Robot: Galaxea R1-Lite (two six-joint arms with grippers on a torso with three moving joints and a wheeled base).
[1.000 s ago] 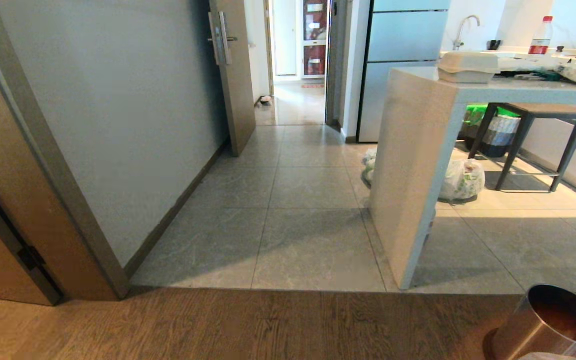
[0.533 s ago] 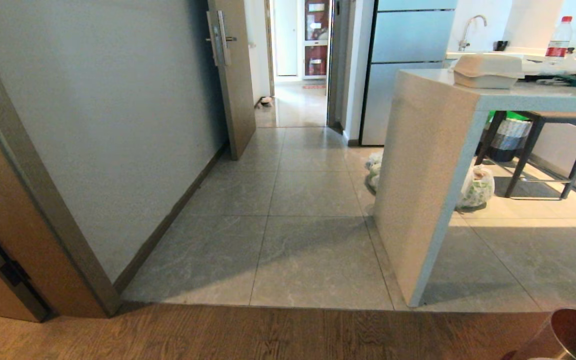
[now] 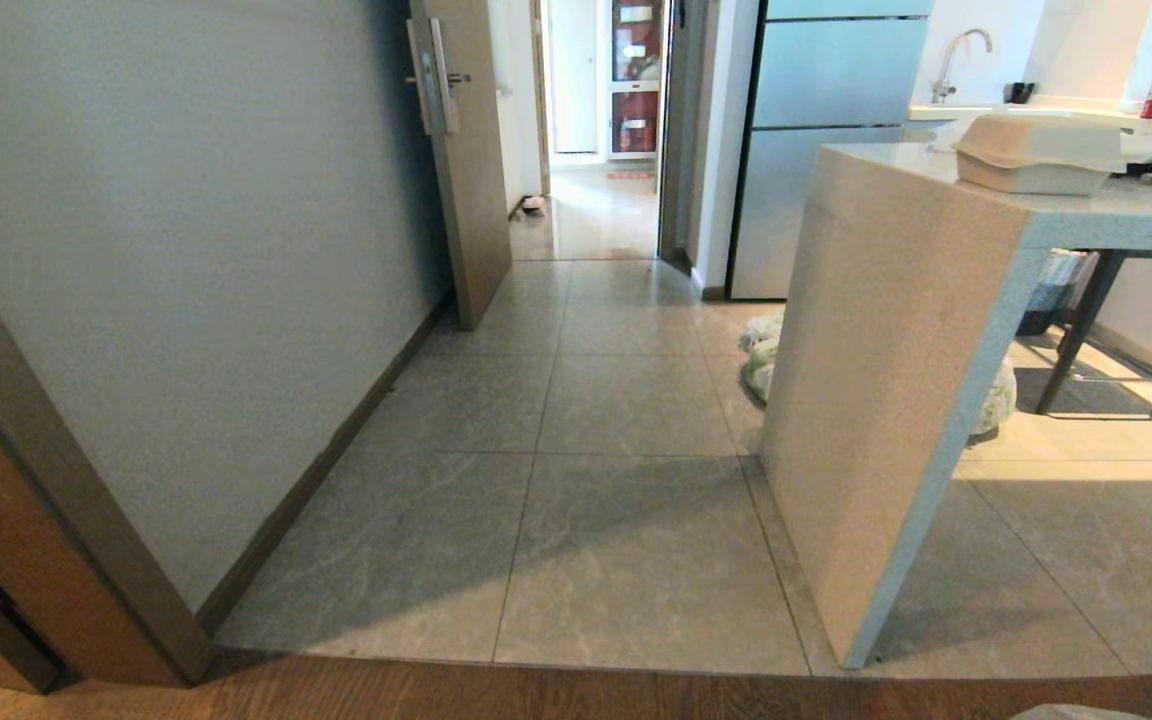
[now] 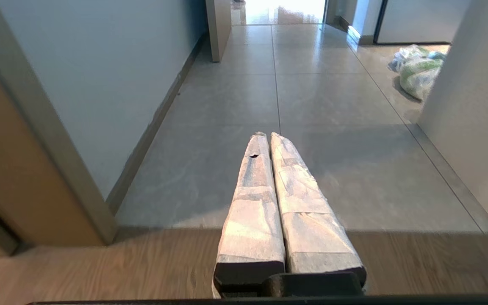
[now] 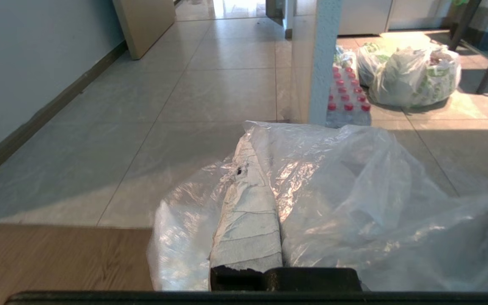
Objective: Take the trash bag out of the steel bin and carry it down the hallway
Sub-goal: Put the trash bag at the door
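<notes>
Two taped fingers of the right gripper [image 5: 265,140] are pressed together on the bag [image 5: 354,203], the clear wrinkled film pinched between them. One finger [image 5: 248,224] shows bare on the wall side, while the other lies under the plastic, which drapes over it and spreads out wide to the counter side, with a smaller fold hanging down past the bare finger. The bag hangs above the seam where wood floor [image 5: 53,258] meets grey tile [image 5: 184,106]. Beyond the fingertips stands the counter leg [image 5: 322,63], with a pack of red-capped bottles [image 5: 347,101] at its foot and a white bag with green print [image 5: 417,76] just beside that. The left gripper [image 4: 268,137] holds nothing, its wrapped fingers [image 4: 252,203] closed tip to tip and pointing level over the same seam. In the head view neither gripper shows; grey tile runs ahead between the wall [image 3: 186,250] and the counter [image 3: 896,380], past an open door [image 3: 461,160] to the hallway [image 3: 596,215] with its glossy beige floor. A takeaway box [image 3: 1036,155] sits on the counter, a fridge [image 3: 826,150] stands behind it, and a sliver of something dark at the lower right corner is too cut off to identify.
</notes>
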